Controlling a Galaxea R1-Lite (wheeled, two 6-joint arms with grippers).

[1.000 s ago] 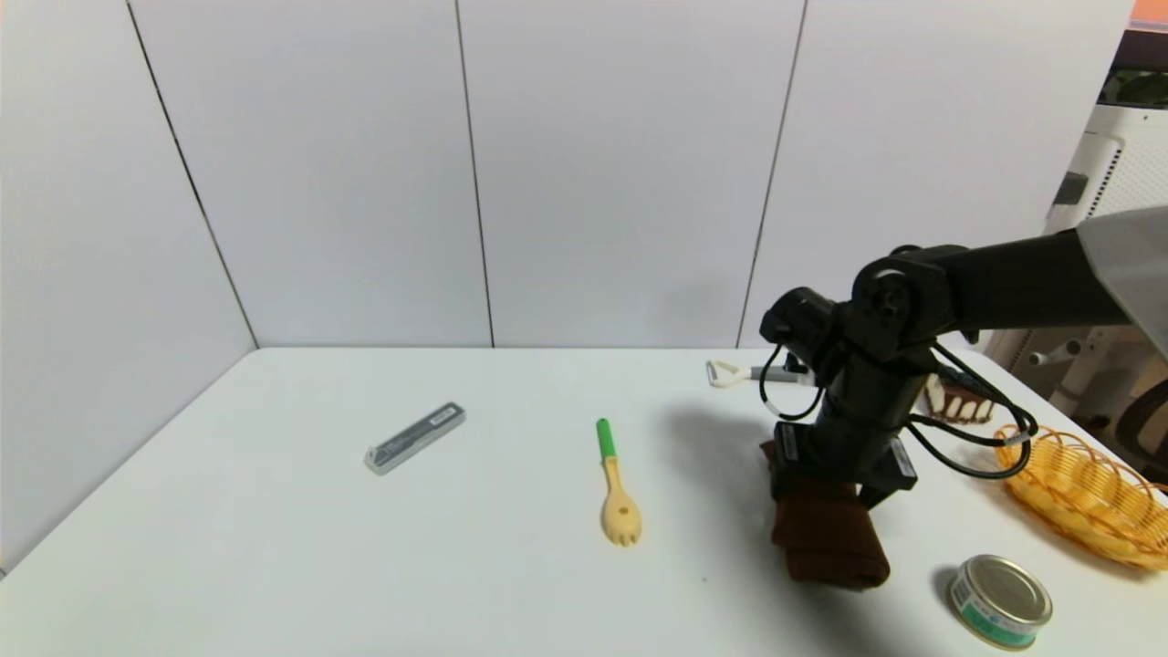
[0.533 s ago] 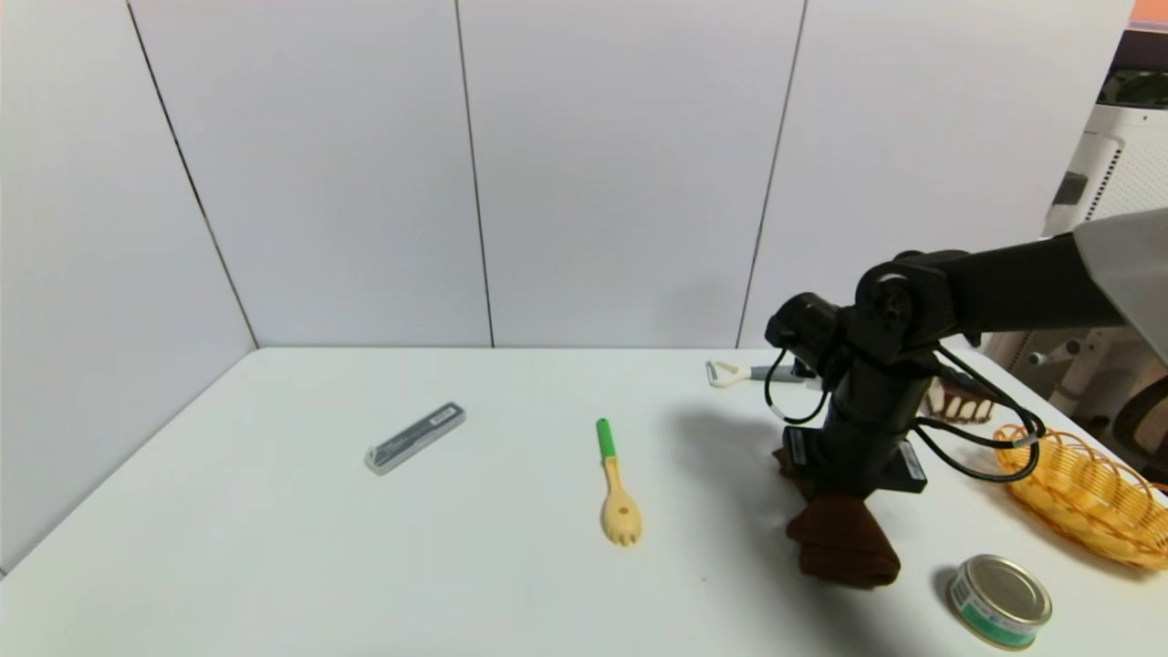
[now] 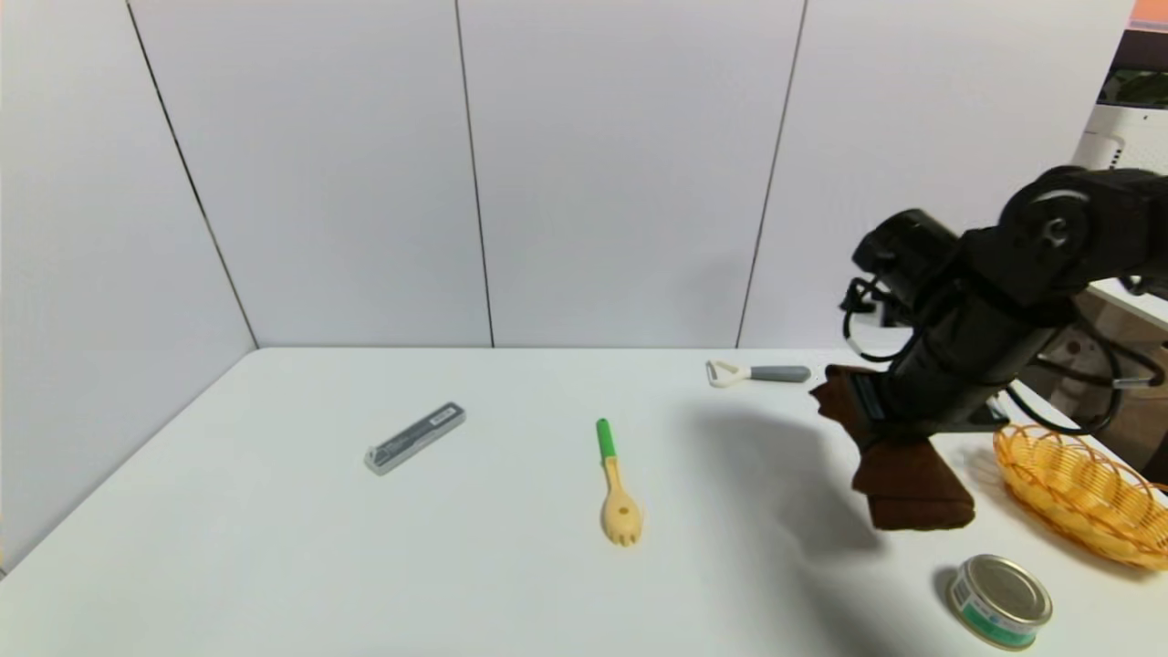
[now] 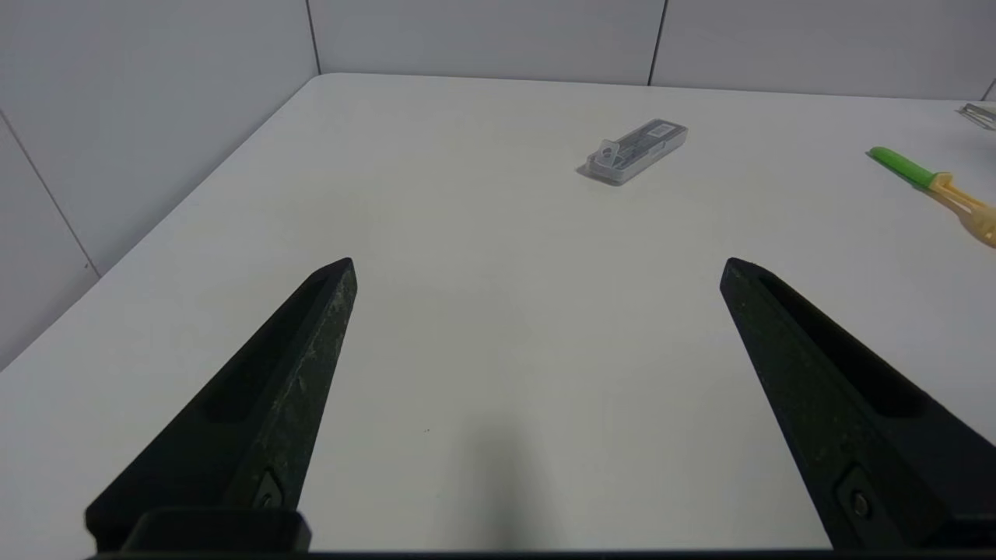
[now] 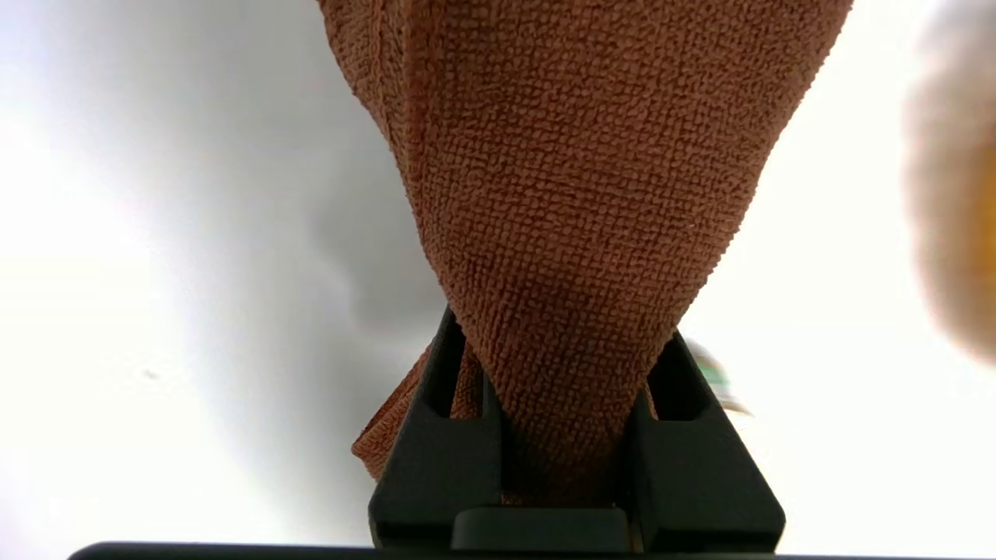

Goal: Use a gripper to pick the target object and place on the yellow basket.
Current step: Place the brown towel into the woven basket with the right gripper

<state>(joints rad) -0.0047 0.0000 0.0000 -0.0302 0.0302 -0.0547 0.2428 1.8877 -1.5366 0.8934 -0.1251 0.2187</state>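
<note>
The right arm [image 3: 985, 301] is built of matte black, bulky rounded housings, with a round joint cap seen at its upper end and a cylindrical black module projecting beside it. Black cables are looped loosely around the wrist, one marked by a small pale band, and a flat rectangular plate is fitted just above the right gripper [image 3: 899, 438], whose fingers [image 5: 436, 459] are formed as black angular blocks with recessed channels. The left gripper [image 4: 537, 268] is made of two long, tapering black fingers [image 4: 288, 373], their surfaces lightly scuffed, each fastened near its base by a small screw.
</note>
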